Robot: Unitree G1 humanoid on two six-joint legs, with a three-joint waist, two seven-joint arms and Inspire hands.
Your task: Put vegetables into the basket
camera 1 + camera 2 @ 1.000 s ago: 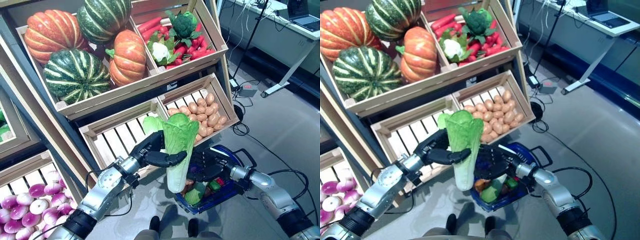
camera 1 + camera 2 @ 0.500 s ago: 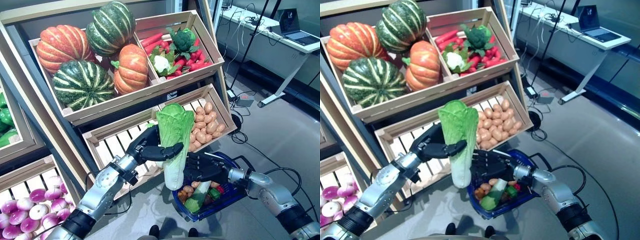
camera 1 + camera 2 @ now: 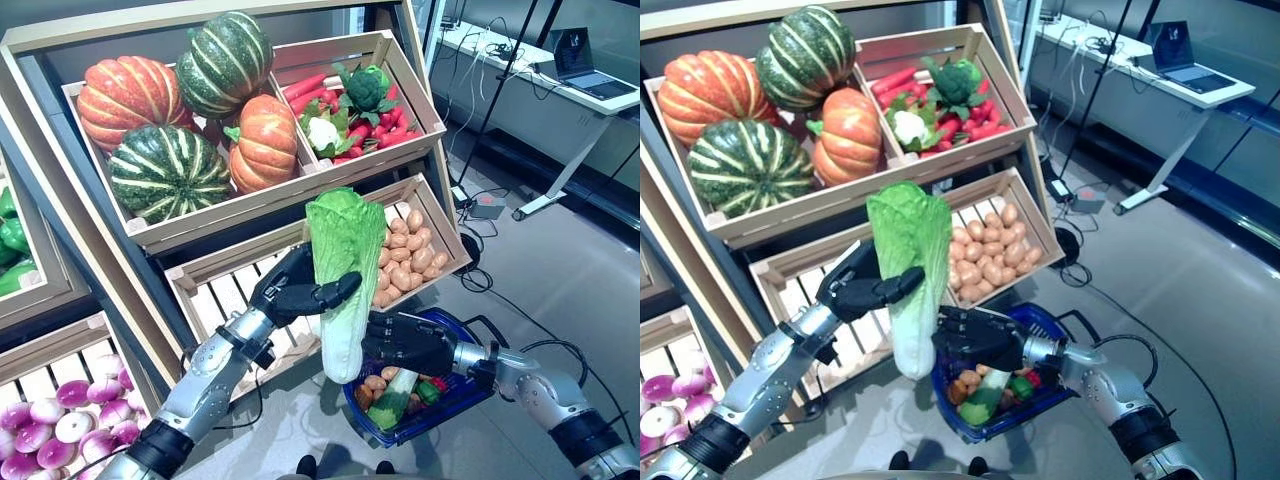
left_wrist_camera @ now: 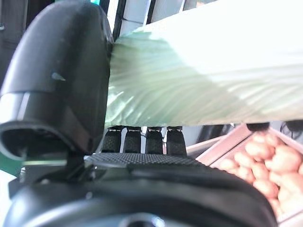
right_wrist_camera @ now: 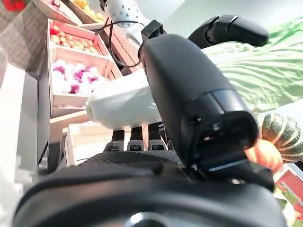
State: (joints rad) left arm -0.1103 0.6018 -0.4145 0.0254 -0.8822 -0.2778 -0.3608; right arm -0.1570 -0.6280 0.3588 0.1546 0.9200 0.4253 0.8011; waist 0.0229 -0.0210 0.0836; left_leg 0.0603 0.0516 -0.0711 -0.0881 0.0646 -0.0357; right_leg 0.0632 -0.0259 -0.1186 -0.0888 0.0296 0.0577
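A napa cabbage (image 3: 343, 270) with a pale green leafy top and white base stands nearly upright in the air, in front of the shelf. My left hand (image 3: 298, 292) is shut on its middle, the thumb across the front; the left wrist view shows the leaf (image 4: 208, 80) pressed against the fingers. My right hand (image 3: 410, 342) sits just right of the white base (image 5: 120, 106) with its fingers straight, touching or nearly touching it. A blue basket (image 3: 458, 392) hangs below and behind the right hand, holding several vegetables (image 3: 392, 402).
The wooden shelf holds pumpkins (image 3: 170, 170), a crate of mixed vegetables (image 3: 350, 100), a potato crate (image 3: 408, 255), an empty slatted crate (image 3: 230, 295) and purple-white turnips (image 3: 50, 425). A desk with a laptop (image 3: 585, 80) stands far right, cables on the floor.
The view has shifted. The cabbage has stayed in my left hand and leaned slightly, and my right hand has come closer to its white base.
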